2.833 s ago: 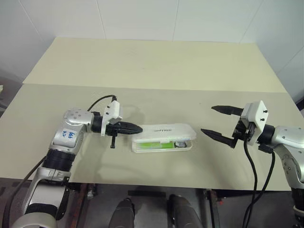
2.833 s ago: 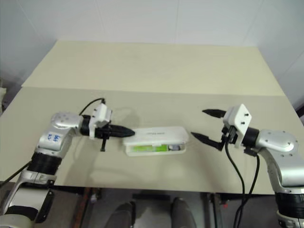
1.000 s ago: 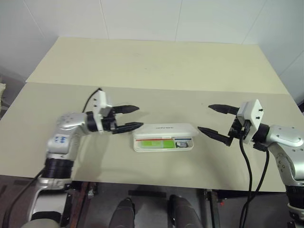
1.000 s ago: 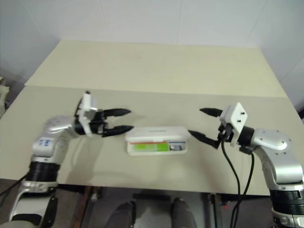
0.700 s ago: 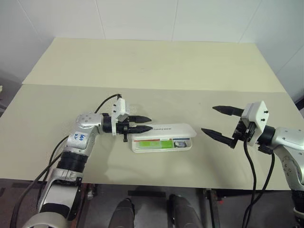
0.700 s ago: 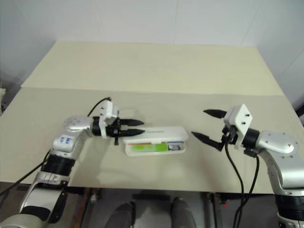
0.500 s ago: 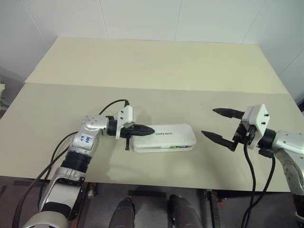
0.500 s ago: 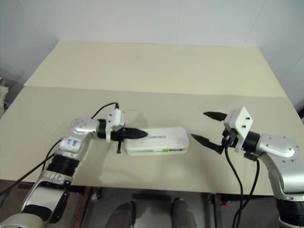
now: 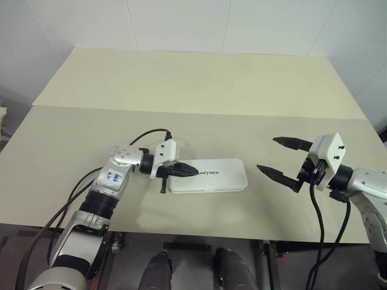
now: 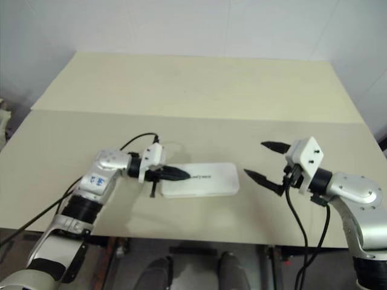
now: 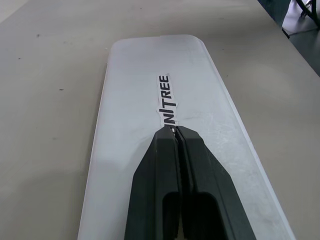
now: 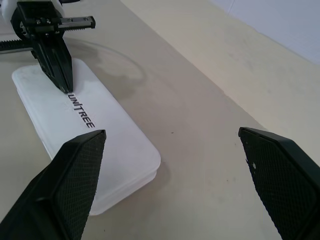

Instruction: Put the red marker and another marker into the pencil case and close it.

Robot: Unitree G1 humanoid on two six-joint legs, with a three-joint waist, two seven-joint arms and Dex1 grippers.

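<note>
I saw the pencil case [image 9: 207, 176] lying closed on the table [image 9: 193, 90] (lettering up). The left gripper [image 9: 192, 171], fingers pressed together, rested on its lid's left end; my right gripper [image 9: 280, 159] hovered wide open, empty, well right.

The white pencil case [image 12: 85, 132] lies flat on the tan worktop [image 12: 210, 115] with its lid down. The left gripper [image 12: 64, 82] has its two black fingers pressed together, and their tips touch the lid by the dark letters. The right gripper [image 12: 175, 170] has its fingers [image 12: 67, 185] spread wide, holding nothing.
</note>
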